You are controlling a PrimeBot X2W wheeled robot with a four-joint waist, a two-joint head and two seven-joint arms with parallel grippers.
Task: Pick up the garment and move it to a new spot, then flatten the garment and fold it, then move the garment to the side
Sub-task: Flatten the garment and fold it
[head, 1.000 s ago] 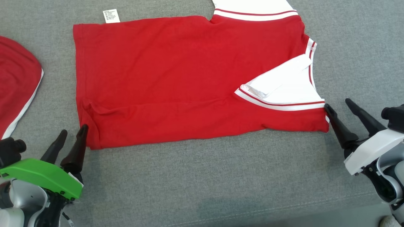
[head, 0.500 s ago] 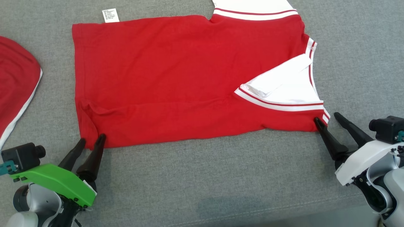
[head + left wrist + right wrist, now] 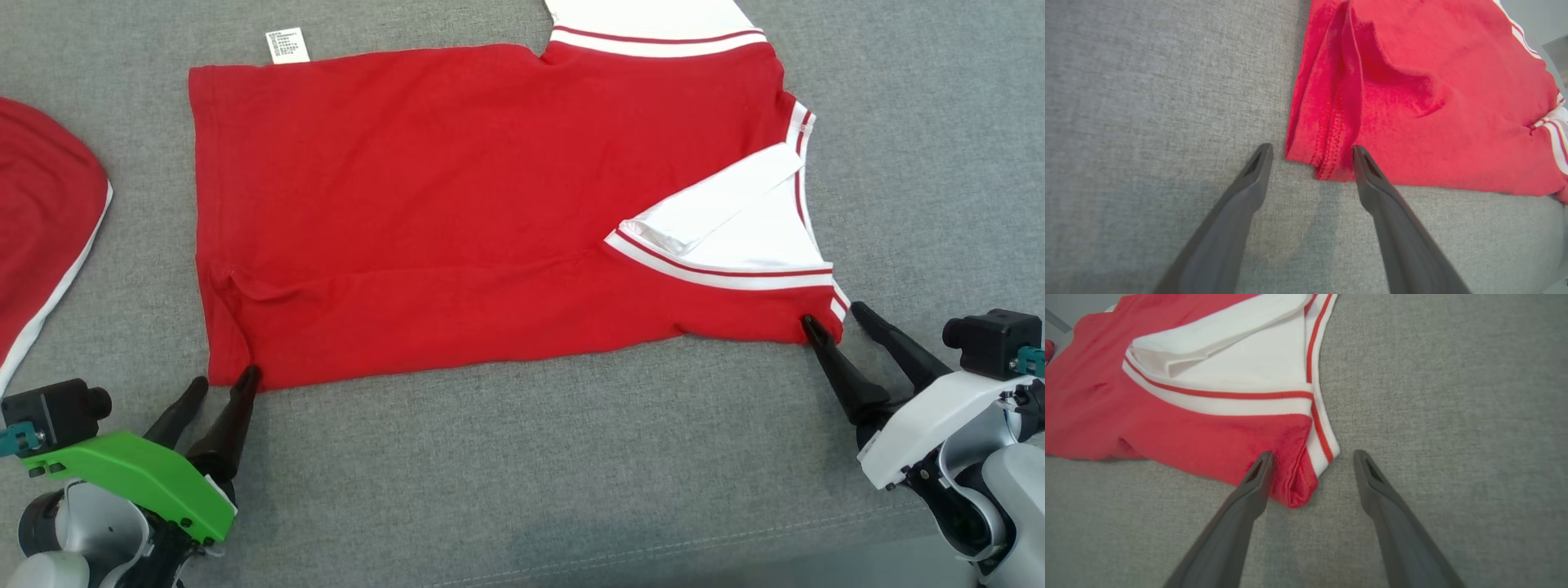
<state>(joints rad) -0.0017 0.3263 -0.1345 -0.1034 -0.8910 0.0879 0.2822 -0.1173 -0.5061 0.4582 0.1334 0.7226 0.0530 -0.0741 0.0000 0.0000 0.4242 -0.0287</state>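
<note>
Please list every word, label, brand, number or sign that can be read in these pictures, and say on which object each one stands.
On the white tag at the far edge of the red garment, near its left corner: several lines of small print, too small and blurred to read.
Elsewhere: no readable text, neither on the garment's red cloth, nor on its white striped trim, nor on the grey surface.

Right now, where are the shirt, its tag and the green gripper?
Shirt (image 3: pixel 424 212): head view, middle of the red body.
Tag (image 3: pixel 287 46): head view, centre of the white label.
Left gripper (image 3: pixel 226 376): head view, between its open fingertips, at the shirt's near corner.
</note>
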